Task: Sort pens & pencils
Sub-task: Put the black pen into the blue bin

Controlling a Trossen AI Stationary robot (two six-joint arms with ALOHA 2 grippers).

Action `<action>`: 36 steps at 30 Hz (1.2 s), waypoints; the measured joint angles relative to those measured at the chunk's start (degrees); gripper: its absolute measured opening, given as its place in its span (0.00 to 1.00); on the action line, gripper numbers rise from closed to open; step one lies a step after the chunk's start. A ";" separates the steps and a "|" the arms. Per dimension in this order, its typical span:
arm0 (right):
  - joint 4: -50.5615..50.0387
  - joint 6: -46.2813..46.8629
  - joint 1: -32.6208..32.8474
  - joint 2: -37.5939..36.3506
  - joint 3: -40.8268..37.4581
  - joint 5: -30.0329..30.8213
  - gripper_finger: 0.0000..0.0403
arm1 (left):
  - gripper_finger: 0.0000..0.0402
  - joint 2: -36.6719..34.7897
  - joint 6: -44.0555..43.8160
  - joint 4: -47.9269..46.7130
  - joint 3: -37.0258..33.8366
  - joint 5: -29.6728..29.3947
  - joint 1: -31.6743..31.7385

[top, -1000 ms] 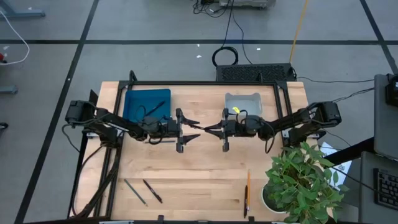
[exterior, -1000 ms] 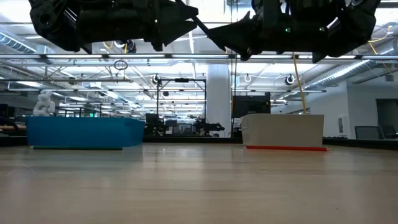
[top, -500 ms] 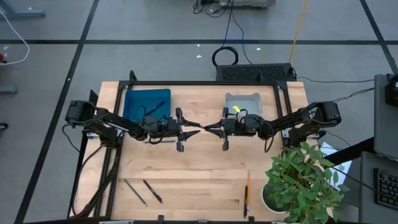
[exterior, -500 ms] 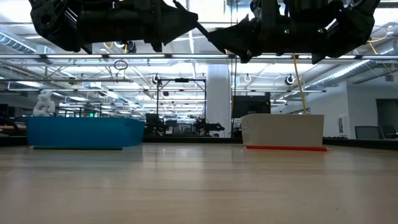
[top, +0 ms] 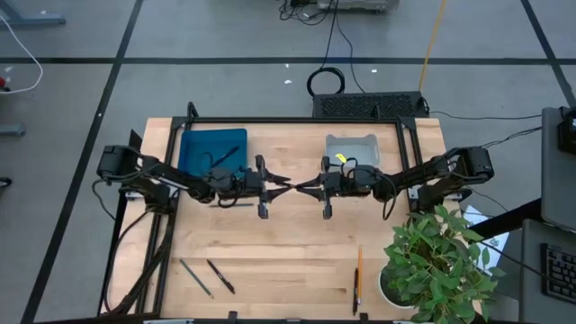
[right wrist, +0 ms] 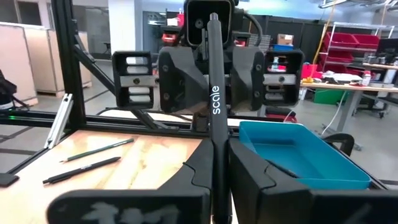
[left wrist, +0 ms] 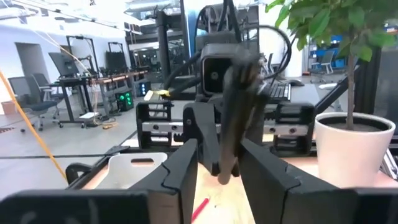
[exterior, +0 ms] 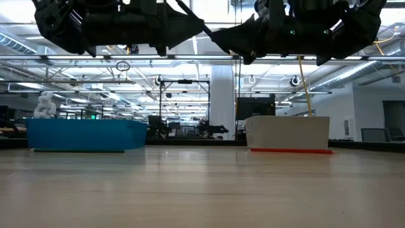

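A black pen [right wrist: 212,81] hangs aslant, its left end higher, above the table's middle, between my two grippers, which face each other. My right gripper [right wrist: 214,152] is shut on one end of it and my left gripper [left wrist: 221,155] is closing around the other end; they meet tip to tip in the high view [top: 290,186]. A black pen [top: 220,276] and a slim dark stick [top: 195,277] lie flat near the front left. An orange pencil [top: 358,274] lies flat near the front right. Another dark stick [top: 225,160] lies in the blue tray [top: 202,144]. My left gripper has the pen's end [left wrist: 227,158] that points to the table's left between its two fingers. The fingers come level from the left and lie along the pen. The pen hangs clear of the table. My right gripper pinches the pen's other end [right wrist: 214,134] between its two fingers. These fingers come level from the table's right and also lie along the pen, which sticks out aslant ahead of them toward my left gripper.
A white tray [top: 352,149] stands at the far right, with a yellow tag on my right arm's cable above it. A red stick [exterior: 291,150] lies on the table before it. A potted plant [top: 436,256] stands at the front right corner. A black frame rims the table.
My left gripper is closing: its fingers stood spread wide around the pen's end and now stand closer together around it. Both arms have kept their place, and the pen stays aslant between them.
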 joint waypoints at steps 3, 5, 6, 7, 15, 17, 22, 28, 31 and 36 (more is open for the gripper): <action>-0.81 0.11 -0.02 0.00 -0.04 -0.09 0.04 | 0.30 2.16 -0.08 -0.14 2.45 0.09 0.04; -1.00 0.12 -0.02 0.00 -0.04 -0.12 0.04 | 0.30 3.84 -0.10 -0.87 3.53 0.40 0.04; -1.03 0.12 -0.02 0.00 -0.04 -0.13 0.04 | 0.30 4.83 -0.10 -1.13 4.36 0.52 0.04; -1.04 0.12 -0.02 0.00 -0.04 -0.13 0.04 | 0.30 5.66 -0.10 -1.19 5.11 0.67 0.04; -2.34 0.11 -0.05 0.02 -0.07 -0.12 0.04 | 0.30 3.97 0.01 -4.97 4.16 0.70 0.15; -1.89 0.12 -0.28 -0.02 -0.04 -0.13 0.04 | 0.30 2.44 0.21 -4.89 3.56 0.70 0.15; -1.16 0.74 -0.31 -0.02 -0.04 -0.13 0.04 | 0.30 -1.09 0.14 -5.79 1.50 0.70 0.15; -0.82 0.76 -0.31 -0.02 -0.04 -0.13 0.04 | 0.30 -1.30 0.01 -5.91 1.24 0.69 0.15; -0.80 0.90 -0.31 -0.02 -0.04 -0.11 0.04 | 0.30 -1.30 -0.16 -5.67 1.26 0.21 0.15; -0.82 0.95 -0.31 -0.02 -0.04 -0.11 0.04 | 0.30 -1.32 -0.14 -4.09 1.27 -0.04 0.15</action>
